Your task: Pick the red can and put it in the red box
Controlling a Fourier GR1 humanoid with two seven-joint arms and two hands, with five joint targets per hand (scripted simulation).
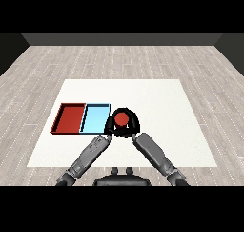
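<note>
Just right of the light blue tray (95,119), at three o'clock from it, the red can (122,118) is standing upright on the white table (157,102). Both black hands, left hand (111,126) and right hand (134,125), are curling round it, though finger detail is hard to make out. The can probably handles as light, rigid and smooth; its sides offer the best hold. No label or writing is readable. The red tray (68,119) is lying at nine o'clock, beyond the blue one.
</note>
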